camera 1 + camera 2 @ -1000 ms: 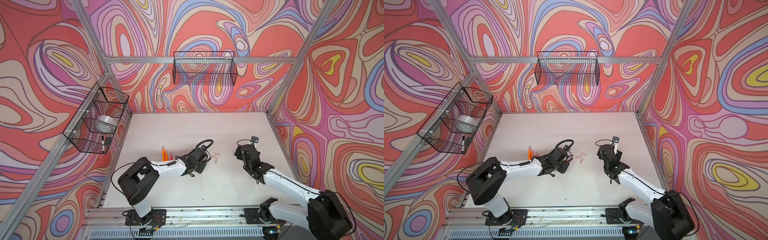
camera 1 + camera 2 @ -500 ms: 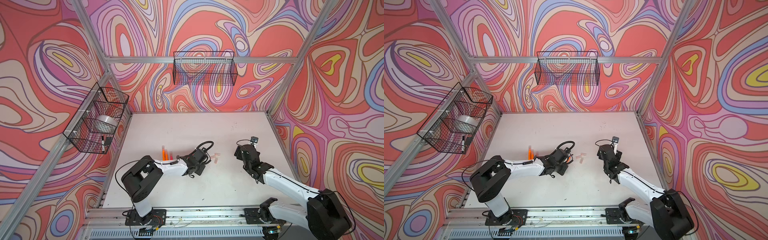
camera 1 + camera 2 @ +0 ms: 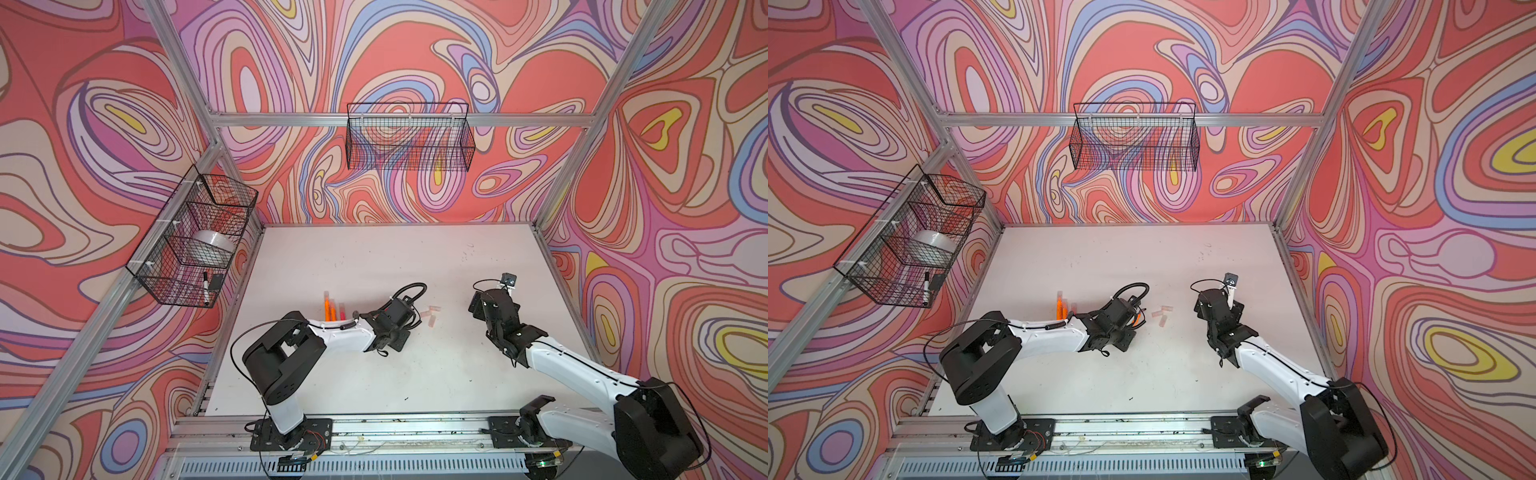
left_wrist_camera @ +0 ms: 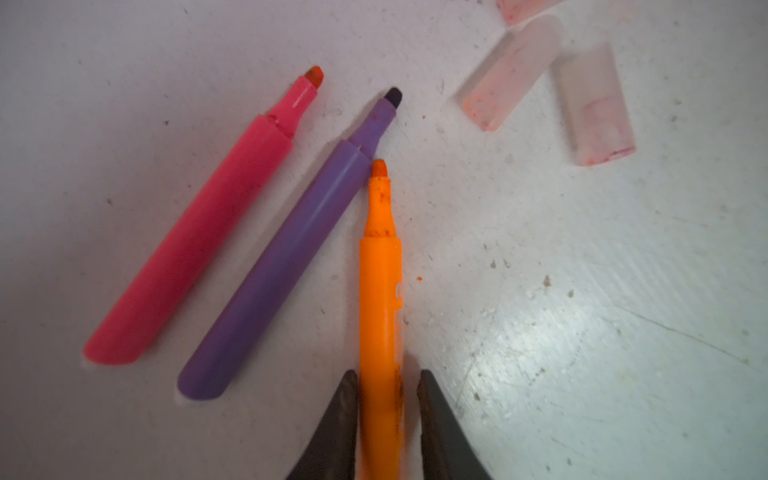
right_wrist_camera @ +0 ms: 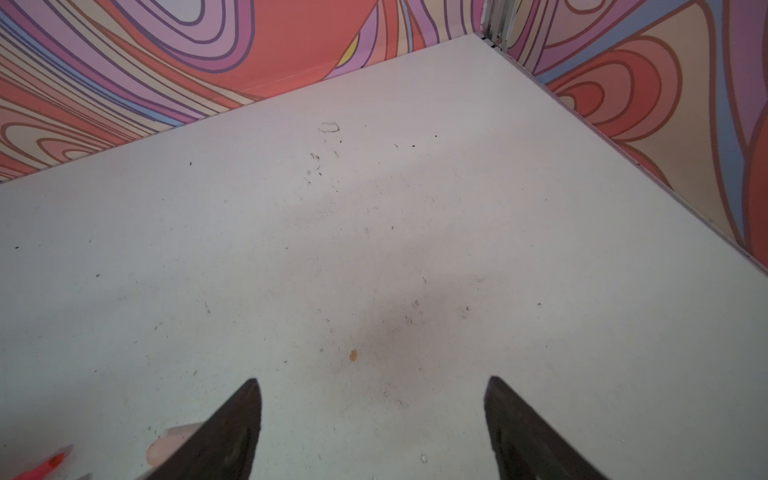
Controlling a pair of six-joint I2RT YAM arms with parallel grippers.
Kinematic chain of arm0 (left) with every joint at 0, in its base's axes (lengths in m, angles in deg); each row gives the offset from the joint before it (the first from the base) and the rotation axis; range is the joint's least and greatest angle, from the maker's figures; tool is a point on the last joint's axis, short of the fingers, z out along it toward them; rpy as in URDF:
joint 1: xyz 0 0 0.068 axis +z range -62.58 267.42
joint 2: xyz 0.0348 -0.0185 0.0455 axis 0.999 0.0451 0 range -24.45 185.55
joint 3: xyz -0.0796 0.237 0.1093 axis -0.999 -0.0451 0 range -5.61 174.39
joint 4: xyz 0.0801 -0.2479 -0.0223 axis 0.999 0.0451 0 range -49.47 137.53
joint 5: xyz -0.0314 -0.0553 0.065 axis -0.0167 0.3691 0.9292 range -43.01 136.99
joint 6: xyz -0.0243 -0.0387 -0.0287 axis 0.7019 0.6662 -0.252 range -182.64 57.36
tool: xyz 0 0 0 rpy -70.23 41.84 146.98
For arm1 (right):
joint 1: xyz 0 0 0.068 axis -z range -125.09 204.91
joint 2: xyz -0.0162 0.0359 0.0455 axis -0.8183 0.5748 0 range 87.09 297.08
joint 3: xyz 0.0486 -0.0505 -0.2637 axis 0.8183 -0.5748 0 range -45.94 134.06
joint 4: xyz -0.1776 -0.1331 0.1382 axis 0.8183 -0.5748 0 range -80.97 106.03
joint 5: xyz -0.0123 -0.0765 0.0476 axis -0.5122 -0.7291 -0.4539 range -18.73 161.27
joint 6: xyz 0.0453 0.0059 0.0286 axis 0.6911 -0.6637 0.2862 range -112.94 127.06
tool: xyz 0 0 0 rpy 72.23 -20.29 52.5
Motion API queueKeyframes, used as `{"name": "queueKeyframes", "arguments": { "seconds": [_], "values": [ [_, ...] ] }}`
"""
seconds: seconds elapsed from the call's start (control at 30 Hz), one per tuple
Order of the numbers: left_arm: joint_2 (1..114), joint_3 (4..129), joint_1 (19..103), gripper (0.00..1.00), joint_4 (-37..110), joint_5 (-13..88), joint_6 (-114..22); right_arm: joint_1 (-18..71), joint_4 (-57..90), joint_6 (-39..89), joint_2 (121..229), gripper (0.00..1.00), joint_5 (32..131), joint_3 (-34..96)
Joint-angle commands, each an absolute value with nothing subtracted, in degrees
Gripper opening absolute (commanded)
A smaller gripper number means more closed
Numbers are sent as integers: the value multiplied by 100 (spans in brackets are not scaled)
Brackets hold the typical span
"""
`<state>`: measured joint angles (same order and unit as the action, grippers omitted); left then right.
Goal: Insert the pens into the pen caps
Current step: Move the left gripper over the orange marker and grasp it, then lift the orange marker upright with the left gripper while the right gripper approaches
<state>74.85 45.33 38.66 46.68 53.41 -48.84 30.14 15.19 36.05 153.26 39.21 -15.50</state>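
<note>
Orange pen [image 4: 380,299]: bright orange body and tip, dark smudges
Purple pen [image 4: 291,257]: violet barrel, near-black tip
Pink pen [image 4: 199,232]: hot pink, reddish tip
Pen caps [image 4: 509,70]: translucent pale pink, orange-red stains
Table [image 5: 374,249]: white, grey specks
Walls [image 3: 415,62]: swirling bands of coral, lilac, blue, cream, yellow
Baskets [image 3: 409,137]: black wire mesh
Arms [image 3: 345,334]: white links, black joints

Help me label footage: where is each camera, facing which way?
Top views: high at the front, looking down on the table; left arm and right arm show.
Left wrist: left arm, facing the orange pen between its jaws, pen caps beyond.
Right wrist: right arm, facing table and wall corner; open jaws show.
Shared: top views show those pen caps too.
</note>
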Motion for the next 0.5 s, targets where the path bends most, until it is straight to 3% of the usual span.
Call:
{"name": "queueKeyframes", "arguments": {
  "seconds": [0.0, 0.33, 0.47],
  "values": [
    [7585, 4500, 3881, 24, 5001, 5224, -4849, 3038, 1490, 3577, 15344, 87, 3922, -1461],
    [7516, 4456, 3876, 11, 4955, 5267, -4713, 3036, 1485, 3579, 15284, 85, 3934, -1491],
    [7193, 4379, 3881, 7, 4800, 5235, -4665, 3034, 1114, 3934, 14978, 81, 4461, -1493]
  ]
}}
